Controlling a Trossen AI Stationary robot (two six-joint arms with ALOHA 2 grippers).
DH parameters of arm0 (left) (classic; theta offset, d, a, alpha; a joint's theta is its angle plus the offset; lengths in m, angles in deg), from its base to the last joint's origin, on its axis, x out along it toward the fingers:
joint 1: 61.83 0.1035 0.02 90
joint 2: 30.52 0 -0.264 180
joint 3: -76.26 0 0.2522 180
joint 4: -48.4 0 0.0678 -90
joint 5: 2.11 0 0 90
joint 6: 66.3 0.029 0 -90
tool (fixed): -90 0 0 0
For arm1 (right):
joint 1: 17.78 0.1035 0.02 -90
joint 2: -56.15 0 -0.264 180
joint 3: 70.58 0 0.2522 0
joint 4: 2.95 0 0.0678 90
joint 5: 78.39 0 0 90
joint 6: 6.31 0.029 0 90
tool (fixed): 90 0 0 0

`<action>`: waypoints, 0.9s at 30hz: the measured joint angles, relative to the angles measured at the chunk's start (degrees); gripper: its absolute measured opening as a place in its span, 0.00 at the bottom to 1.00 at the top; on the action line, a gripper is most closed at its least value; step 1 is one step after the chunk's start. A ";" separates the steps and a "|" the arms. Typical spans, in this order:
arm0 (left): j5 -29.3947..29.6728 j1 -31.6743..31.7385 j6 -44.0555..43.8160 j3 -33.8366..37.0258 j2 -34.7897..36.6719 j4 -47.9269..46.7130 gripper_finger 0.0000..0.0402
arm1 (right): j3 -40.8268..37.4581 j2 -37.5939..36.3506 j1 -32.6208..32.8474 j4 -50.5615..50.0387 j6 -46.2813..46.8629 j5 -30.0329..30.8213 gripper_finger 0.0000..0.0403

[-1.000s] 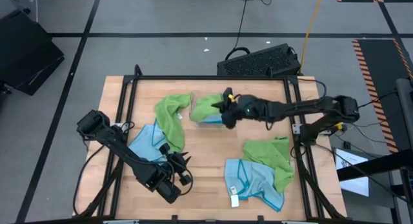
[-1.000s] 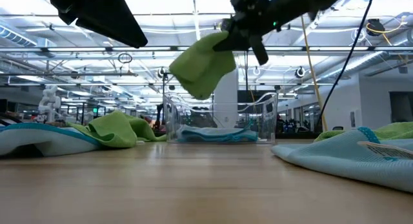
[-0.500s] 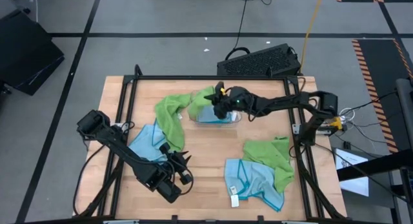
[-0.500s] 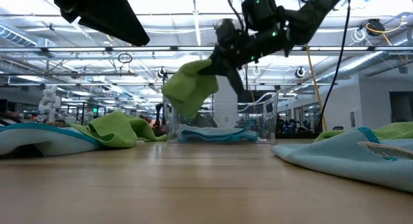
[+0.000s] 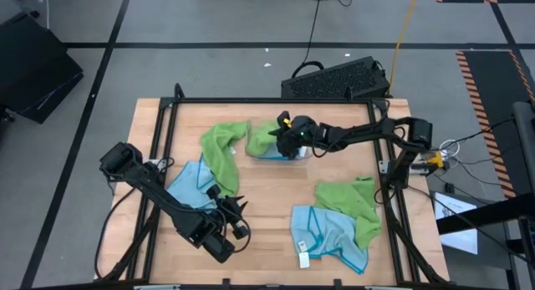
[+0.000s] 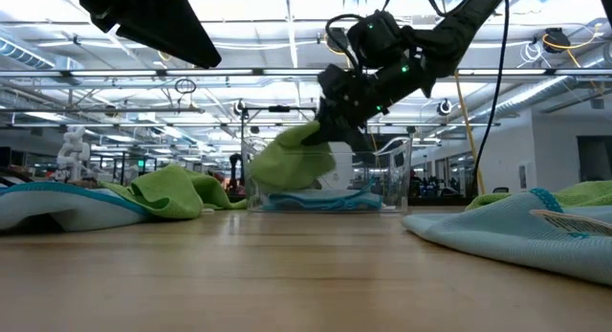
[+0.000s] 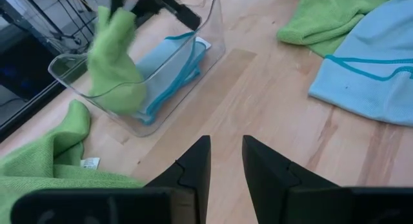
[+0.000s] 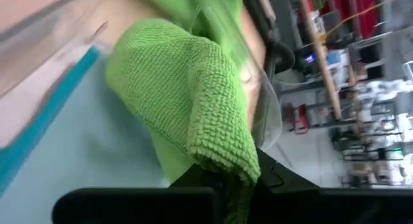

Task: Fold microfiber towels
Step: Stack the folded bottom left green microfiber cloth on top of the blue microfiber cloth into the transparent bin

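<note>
Wooden tabletop [image 5: 267,190] beneath me: the folded lime green microfiber towel [image 6: 287,160] hangs from my right gripper [image 5: 288,138], pinched shut on it, partly inside the clear plastic tray [image 6: 382,179] holding a folded light blue towel [image 7: 171,72]. My left gripper [image 7: 226,162] waits, fingers narrowly parted, far nearer the table's front.
</note>
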 joint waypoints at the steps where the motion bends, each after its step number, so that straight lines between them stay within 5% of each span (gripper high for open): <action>1: 0.00 0.00 0.00 0.00 0.00 0.00 0.22 | -0.02 -0.07 -0.02 -0.92 0.02 0.01 0.03; 18: 0.03 0.04 0.15 -0.02 0.00 0.08 0.22 | -0.04 -4.38 -0.02 -9.48 1.61 -0.37 0.08; 27: 0.04 0.22 0.19 -0.02 0.00 0.13 0.22 | -0.02 -6.48 -1.47 -18.35 7.59 -7.29 0.17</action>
